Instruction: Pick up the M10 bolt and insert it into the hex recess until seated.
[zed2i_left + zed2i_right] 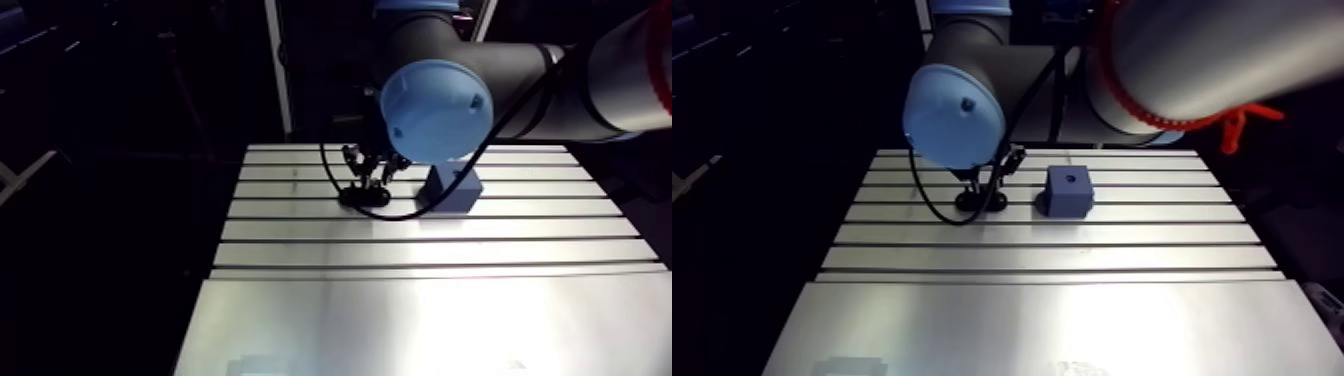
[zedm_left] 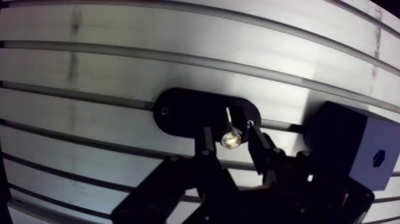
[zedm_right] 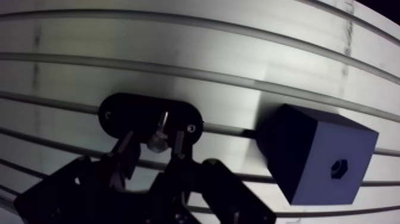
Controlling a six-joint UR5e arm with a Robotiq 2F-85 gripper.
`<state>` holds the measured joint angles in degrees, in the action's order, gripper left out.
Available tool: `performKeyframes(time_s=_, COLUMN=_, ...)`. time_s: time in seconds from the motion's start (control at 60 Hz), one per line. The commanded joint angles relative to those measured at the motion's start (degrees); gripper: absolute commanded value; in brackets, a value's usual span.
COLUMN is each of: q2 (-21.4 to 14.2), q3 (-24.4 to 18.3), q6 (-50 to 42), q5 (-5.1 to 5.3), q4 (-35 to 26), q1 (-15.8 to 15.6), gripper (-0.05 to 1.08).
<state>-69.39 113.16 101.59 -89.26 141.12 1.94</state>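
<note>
The gripper (image 2: 231,143) sits closest to the wrist camera, its two dark fingers (image 2: 206,142) reaching down over a black oval holder (image 2: 184,110) that lies flat on the slotted tabletop (image 2: 119,59). The M10 bolt (image 3: 158,140) appears to stand upright in that holder, its bright end facing the camera, probably so the fingers can come straight down on either side of it. That is how they stand now: narrowly parted, one on each side of the bolt, with a thin dark gap visible on both sides. On this evidence the gripper is partly open and holds nothing, though it is lined up to close. Just beside the holder, at its end and apart from it, stands a blue block (image 3: 315,155). The hex recess (image 3: 339,167) is a small dark opening in the block's upper face and is empty. It faces upward, so a bolt carried upright from the holder should go in with a short sideways move and a straight descent. The arm view shows the same arrangement: holder and block sit side by side on the tabletop, and the wrist is directly above the holder. The grasp is the step in hand; lifting and insertion are not yet done.
</note>
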Motion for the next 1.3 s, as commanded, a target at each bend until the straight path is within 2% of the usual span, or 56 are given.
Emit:
performKeyframes(time_s=0.017, q2=0.01, q3=-0.07, q6=0.06, q5=0.01, q4=0.0, q1=0.08, gripper=0.59)
performKeyframes(time_s=1.3, q2=0.36, q3=-0.08, q6=0.32, q5=-0.08, q4=-0.08, q1=0.17, gripper=0.7)
